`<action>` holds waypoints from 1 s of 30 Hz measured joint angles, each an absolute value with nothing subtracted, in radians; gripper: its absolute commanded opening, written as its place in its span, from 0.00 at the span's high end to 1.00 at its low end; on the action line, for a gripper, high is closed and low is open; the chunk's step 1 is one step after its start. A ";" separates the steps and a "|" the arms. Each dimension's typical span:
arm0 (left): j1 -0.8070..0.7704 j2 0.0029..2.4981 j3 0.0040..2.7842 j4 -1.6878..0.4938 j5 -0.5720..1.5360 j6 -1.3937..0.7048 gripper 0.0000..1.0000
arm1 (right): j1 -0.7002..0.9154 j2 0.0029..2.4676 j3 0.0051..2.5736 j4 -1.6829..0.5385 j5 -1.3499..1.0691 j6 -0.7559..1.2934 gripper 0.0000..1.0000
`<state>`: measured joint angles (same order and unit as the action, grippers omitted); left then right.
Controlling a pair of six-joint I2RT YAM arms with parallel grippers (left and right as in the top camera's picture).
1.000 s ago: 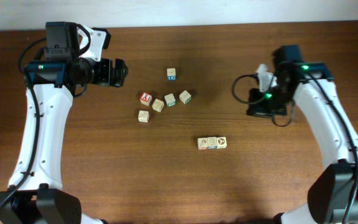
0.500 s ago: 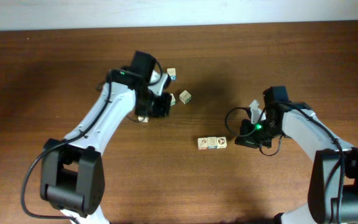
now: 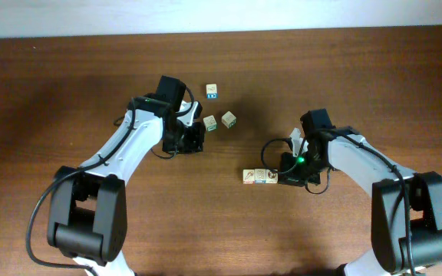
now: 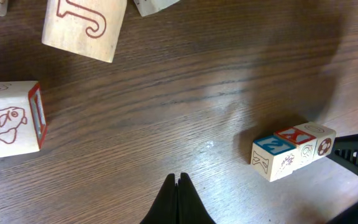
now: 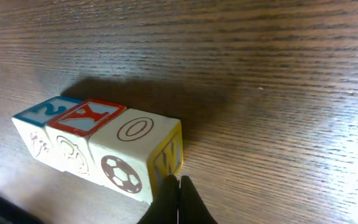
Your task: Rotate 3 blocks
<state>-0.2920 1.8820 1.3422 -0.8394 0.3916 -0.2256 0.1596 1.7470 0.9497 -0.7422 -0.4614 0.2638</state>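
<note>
On the worktop (image 3: 344,84), the three blocks (image 3: 261,175) are lying in one tight row, faces touching. At the row's 3 o'clock from overhead, the right end effector (image 5: 178,194) is sitting pinched together, gripping nothing, its tip just beside the yellow end face. At 10 o'clock, the left end effector (image 4: 178,186) is hovering, likewise pinched and empty, near loose cubes (image 3: 229,119). Judgement: the sliding push is beginning. Next move is calling for a straight nudge, sliding the row rather than swinging it.
</note>
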 measured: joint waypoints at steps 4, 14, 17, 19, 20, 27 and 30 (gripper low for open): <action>-0.292 1.882 1.342 -0.837 0.392 -0.226 1.00 | 0.199 1.749 0.945 -0.637 -0.540 0.322 0.96; -0.292 1.882 1.303 -0.852 0.454 -0.134 1.00 | 0.290 1.752 0.945 -0.538 -0.559 0.440 0.96; -0.292 1.882 1.269 -0.817 0.518 -0.014 1.00 | 0.290 1.752 0.945 -0.546 -0.559 0.442 0.96; -0.292 1.885 1.248 -0.785 0.544 0.015 1.00 | 0.290 1.752 0.945 -0.548 -0.559 0.442 0.96; -0.292 1.893 1.240 -0.780 0.566 0.025 1.00 | 0.290 1.752 0.945 -0.548 -0.559 0.442 0.96; -0.296 1.990 1.232 -0.766 0.657 0.036 1.00 | 0.290 1.752 0.945 -0.548 -0.559 0.442 0.96; -0.301 1.990 1.232 -0.760 0.684 0.038 1.00 | 0.290 1.752 0.945 -0.548 -0.559 0.442 0.96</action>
<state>-0.3008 1.9903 1.2320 -0.7601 0.6838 0.0380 0.2897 1.7515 0.9451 -0.5484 -0.5594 0.4423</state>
